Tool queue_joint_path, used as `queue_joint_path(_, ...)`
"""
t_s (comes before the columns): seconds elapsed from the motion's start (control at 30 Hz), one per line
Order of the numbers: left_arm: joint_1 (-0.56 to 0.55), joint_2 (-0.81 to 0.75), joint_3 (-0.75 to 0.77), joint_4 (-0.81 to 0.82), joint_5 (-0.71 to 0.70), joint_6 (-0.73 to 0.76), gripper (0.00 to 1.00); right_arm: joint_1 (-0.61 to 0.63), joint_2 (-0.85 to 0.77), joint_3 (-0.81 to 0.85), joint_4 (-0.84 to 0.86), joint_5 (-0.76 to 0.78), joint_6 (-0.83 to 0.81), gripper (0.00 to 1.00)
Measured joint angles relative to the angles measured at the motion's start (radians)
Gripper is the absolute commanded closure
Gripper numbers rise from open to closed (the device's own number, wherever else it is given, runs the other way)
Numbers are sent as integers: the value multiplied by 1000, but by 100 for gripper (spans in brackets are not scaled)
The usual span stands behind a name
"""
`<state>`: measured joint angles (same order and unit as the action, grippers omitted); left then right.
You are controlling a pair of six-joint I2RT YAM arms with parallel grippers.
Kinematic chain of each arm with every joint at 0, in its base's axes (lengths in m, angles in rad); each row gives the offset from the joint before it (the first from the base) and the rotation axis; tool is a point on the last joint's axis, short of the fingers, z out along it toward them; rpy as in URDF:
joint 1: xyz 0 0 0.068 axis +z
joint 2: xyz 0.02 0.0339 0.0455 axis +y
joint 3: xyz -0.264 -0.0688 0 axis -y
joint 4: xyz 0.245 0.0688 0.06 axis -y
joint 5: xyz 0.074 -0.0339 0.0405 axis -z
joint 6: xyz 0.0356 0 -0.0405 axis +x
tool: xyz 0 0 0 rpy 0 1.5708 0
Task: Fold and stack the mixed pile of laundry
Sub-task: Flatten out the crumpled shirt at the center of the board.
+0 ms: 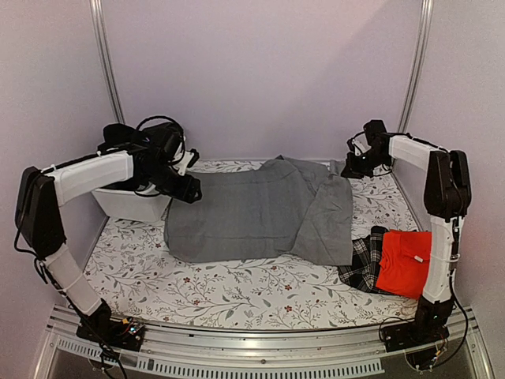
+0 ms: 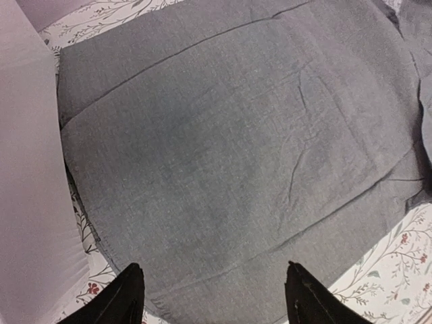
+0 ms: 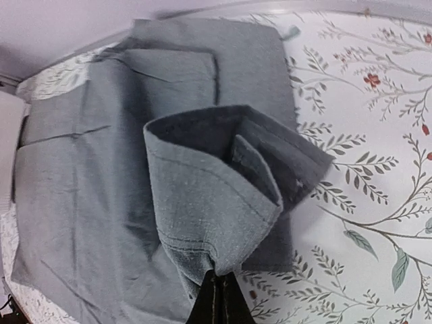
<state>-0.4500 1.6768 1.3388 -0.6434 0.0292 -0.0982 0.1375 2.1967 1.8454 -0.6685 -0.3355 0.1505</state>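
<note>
The grey shirt (image 1: 260,209) lies spread flat across the middle of the table, partly folded. My left gripper (image 1: 189,192) hovers open over its left edge; in the left wrist view both black fingertips (image 2: 131,283) stand wide apart above the cloth (image 2: 236,148), holding nothing. My right gripper (image 1: 351,167) is at the shirt's far right corner. In the right wrist view it (image 3: 219,277) is shut on a stitched cuff-like end of the grey shirt (image 3: 209,196), which stands lifted off the table. A red shirt (image 1: 404,262) lies folded on black-and-white plaid cloth (image 1: 364,260) at the near right.
A white plastic tub (image 1: 130,204) stands at the left beside the shirt, under my left arm, and fills the left side of the left wrist view (image 2: 27,202). Walls and metal frame posts (image 1: 106,55) close in the back. The table has a floral cover (image 1: 237,288).
</note>
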Motion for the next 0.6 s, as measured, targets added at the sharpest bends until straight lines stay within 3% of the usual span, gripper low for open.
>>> queue_joint_path(0.23,0,1,17,12,-11,-6,28,99,-420,-206,79,-284,-30,100)
queue_joint_path(0.37,0,1,21,27,-5,-15,28,317,-549,-276,82,-389,-55,100)
queue_joint_path(0.5,2,0,21,35,13,-27,28,586,-590,-296,63,-433,-73,100)
queue_joint_path(0.6,2,-11,18,39,23,-31,28,718,-605,-301,36,-436,-86,100)
